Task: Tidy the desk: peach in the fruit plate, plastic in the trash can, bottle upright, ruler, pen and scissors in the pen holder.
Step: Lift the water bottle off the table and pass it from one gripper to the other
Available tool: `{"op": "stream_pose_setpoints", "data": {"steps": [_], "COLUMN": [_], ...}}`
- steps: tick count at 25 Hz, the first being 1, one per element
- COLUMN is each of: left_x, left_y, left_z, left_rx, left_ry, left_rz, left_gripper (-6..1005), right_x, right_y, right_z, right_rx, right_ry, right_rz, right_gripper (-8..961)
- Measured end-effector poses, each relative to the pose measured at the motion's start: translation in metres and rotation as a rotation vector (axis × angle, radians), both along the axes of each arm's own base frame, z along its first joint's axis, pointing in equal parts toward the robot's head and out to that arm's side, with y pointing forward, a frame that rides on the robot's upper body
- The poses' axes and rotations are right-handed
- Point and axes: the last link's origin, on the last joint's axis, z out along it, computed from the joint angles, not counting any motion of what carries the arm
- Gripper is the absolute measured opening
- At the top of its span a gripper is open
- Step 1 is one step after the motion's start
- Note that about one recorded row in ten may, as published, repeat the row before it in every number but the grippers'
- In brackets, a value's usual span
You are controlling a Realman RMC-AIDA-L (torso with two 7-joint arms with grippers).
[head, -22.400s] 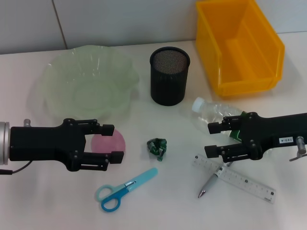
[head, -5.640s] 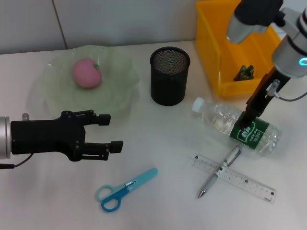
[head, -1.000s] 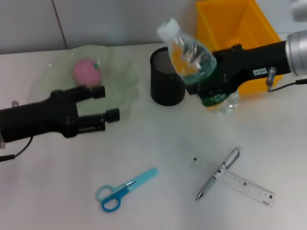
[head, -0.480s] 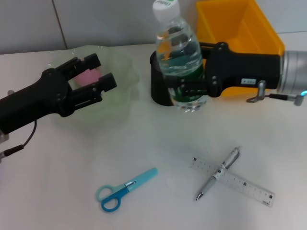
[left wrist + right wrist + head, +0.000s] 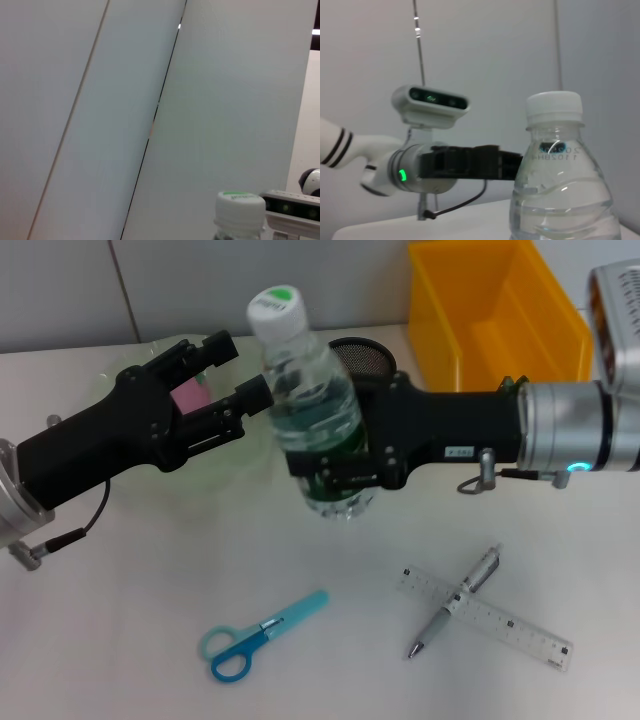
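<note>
On the white worktop (image 5: pixel 120 640) we judge the tidy-up to be partly done. Our yellow trash can (image 5: pixel 495 310) stands at the far right; a bit of the crumpled green plastic shows inside it, so that step looks done. The pale green fruit plate (image 5: pixel 130 370) lies far left, largely behind our left arm, with a bit of the pink peach (image 5: pixel 188 398) showing in it, so that item looks settled. Our right claw (image 5: pixel 335 455) is clamped round the green-labelled water bottle (image 5: pixel 310 410), holding it nearly upright above the worktop in front of the black mesh pen holder (image 5: pixel 365 355); it is not yet set down. Our left claw (image 5: pixel 232 375) hangs spread wide and empty just beside the bottle's cap. The ruler (image 5: pixel 490 618), the blue scissors (image 5: pixel 262 636) and the pen (image 5: pixel 455 603) lying across the ruler remain on the worktop.
</note>
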Motion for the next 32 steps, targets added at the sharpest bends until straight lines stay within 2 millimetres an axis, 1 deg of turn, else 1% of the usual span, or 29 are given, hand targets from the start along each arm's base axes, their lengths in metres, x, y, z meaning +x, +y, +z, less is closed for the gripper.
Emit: {"op": "stream_pose_setpoints", "data": {"steps": [8, 16, 32], "left_x": [0.005, 0.007, 0.009], "left_y": [0.0, -0.001, -0.002], "left_z": [0.002, 0.004, -0.002], "left_rx": [0.02, 0.036, 0.015], "left_ry": [-0.024, -0.038, -0.028], "left_rz": [-0.025, -0.049, -0.056], "left_gripper": [852, 847, 835], "right_x": [-0.006, -0.008, -0.011], "right_y": [0.0, 0.003, 0.001], "right_z": [-0.008, -0.014, -0.021], "right_rx": [-0.026, -0.035, -0.051], "right_ry": [-0.015, -0.021, -0.037], "right_rz": [0.022, 0.014, 0.039], "right_gripper": [770, 770, 769]}}
